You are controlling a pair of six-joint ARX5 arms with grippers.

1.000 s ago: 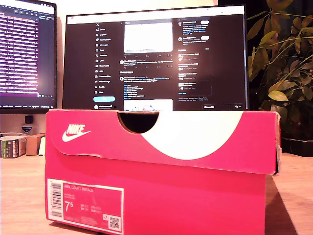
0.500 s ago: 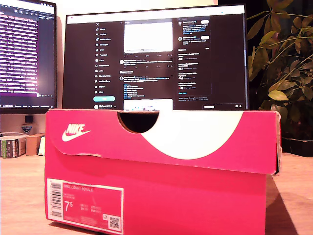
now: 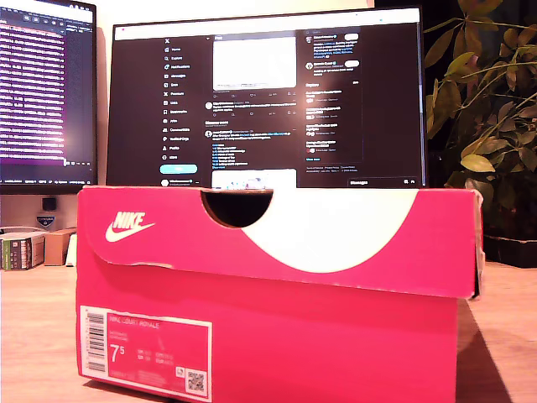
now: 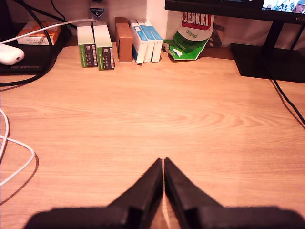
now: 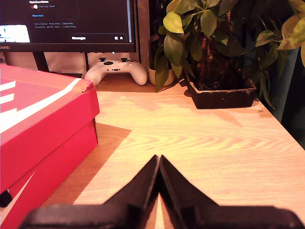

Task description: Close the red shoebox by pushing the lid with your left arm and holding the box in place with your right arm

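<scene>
Already the lid point(image 3: 277, 239) looks down over the box point(image 3: 268, 344) in the exterior view, its front flap overlapping the box wall, so the closing seems nearly or fully done. The box stands on the counter point(image 3: 33, 336) in the middle of that view, in front of the monitor point(image 3: 268, 92). No arm shows there.

My first hand point(image 4: 163, 164) is clenched, jaws pressed tip to tip with nothing between them, hovering over bare counter with the box out of its sight. My second hand point(image 5: 158, 162) is clenched too and empty; the box's corner sits just beside it, apart from the jaws, with a plant pot point(image 5: 221, 95) and a game controller point(image 5: 116, 71) farther back.

The risks I judge from here:

- The lid edge near my second hand looks slightly raised at the torn corner — a push there could crumple the card rather than seat it.
- Neither hand touches the box, so any shove from one side alone would slide it across the smooth counter.
- My first hand cannot see the box at all, so a blind move toward it could strike the wall and knock it toward the pot.
</scene>
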